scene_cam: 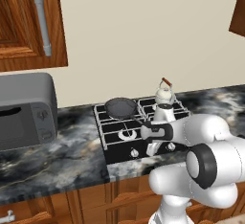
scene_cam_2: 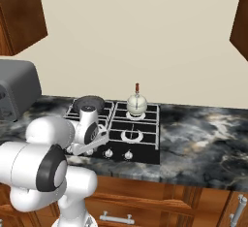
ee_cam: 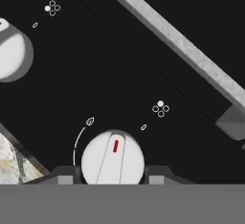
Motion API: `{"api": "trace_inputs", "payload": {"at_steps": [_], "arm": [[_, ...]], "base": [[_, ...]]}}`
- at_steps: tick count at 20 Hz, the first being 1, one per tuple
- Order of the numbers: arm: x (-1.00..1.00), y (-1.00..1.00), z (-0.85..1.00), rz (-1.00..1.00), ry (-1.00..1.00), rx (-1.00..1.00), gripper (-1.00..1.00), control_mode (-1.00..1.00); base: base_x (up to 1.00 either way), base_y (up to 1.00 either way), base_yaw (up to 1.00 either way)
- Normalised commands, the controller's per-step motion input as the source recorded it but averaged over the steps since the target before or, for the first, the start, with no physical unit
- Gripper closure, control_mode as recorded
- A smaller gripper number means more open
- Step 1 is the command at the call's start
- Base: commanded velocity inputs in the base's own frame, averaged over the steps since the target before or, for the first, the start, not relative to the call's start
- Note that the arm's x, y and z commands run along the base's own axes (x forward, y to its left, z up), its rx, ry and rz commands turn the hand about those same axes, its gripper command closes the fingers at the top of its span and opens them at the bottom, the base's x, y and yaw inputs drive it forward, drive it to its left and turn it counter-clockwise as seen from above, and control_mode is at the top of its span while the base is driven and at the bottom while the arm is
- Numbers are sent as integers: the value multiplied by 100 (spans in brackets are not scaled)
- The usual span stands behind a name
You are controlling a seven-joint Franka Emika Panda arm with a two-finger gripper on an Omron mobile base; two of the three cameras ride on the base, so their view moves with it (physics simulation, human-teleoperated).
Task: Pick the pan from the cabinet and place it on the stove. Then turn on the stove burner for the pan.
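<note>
At the far left we see the cabinet point(scene_cam: 26, 24) on the wall, its door closed, with the grey microwave point(scene_cam: 26, 110) below it on the marbled counter point(scene_cam: 57, 158). Moving right, the pan point(scene_cam: 121, 107) sits on the back left burner of the stove point(scene_cam: 115, 139), its thin handle pointing toward the front. Just right of it, on the back right burner, stands the white kettle point(scene_cam: 164, 94). Our arm reaches down over the stove's front edge to the row of knobs. In the hand view our gripper point(ee_cam: 112, 174) has a finger on each side of a round silver knob point(ee_cam: 113, 158) with a red mark; the fingers appear clenched on it
</note>
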Motion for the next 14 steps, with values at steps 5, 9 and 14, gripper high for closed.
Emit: {"api": "trace_inputs", "payload": {"at_steps": [5, 9, 14], "arm": [[-30, 0, -26, 11, -24, -3, 100, -100], [-27, 0, -20, 8, -22, -1, 100, -100], [-19, 0, -3, 4, -21, 0, -100, -100]], "base": [[0, 0, 0], [0, 0, 0], [0, 0, 0]]}}
